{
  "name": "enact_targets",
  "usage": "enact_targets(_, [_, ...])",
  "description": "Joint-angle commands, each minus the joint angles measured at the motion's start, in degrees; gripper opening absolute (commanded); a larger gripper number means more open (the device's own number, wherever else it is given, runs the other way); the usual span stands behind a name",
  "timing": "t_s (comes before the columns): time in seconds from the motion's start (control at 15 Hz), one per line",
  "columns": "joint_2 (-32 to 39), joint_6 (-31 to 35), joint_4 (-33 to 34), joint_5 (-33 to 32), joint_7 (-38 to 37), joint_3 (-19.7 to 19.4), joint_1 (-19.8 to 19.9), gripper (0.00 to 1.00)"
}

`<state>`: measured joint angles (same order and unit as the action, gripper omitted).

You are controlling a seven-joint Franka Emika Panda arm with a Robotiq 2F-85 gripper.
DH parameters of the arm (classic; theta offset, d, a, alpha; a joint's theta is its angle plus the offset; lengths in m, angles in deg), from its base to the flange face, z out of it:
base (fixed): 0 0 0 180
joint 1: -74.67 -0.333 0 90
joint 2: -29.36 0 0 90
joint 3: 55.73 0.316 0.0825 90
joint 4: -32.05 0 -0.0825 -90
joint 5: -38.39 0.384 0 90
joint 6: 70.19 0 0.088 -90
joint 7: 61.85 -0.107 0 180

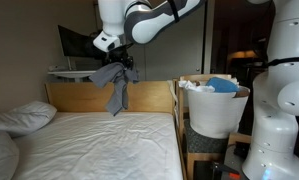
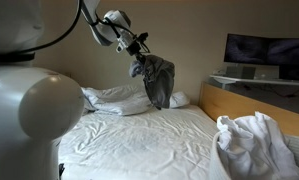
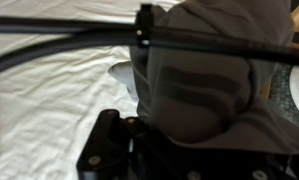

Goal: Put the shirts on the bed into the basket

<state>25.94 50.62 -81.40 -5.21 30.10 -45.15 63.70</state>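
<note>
My gripper [image 1: 120,66] is shut on a grey shirt [image 1: 113,84] and holds it high above the bed [image 1: 99,140], near the wooden headboard. The shirt hangs down from the jaws in both exterior views [image 2: 157,82]. In the wrist view the grey shirt [image 3: 204,80] fills much of the right half of the picture and hides the fingers. A white shirt [image 2: 251,145] lies crumpled in the basket beside the bed. The white basket [image 1: 217,108] stands beside the bed with blue and white cloth in it.
White pillows [image 1: 21,118] lie at one side of the mattress, also in an exterior view [image 2: 117,99]. A monitor [image 2: 266,52] stands on a desk behind the headboard [image 2: 251,110]. The robot's white base [image 1: 282,100] stands next to the basket.
</note>
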Motion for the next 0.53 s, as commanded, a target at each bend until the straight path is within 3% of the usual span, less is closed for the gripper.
enact_targets(0.0, [0.3,-0.6,0.6,-0.2,-1.8,0.1,0.0,0.02])
enact_targets(0.47, [0.0,-0.3,0.6,-1.5,-5.1,0.4,-0.2,0.03])
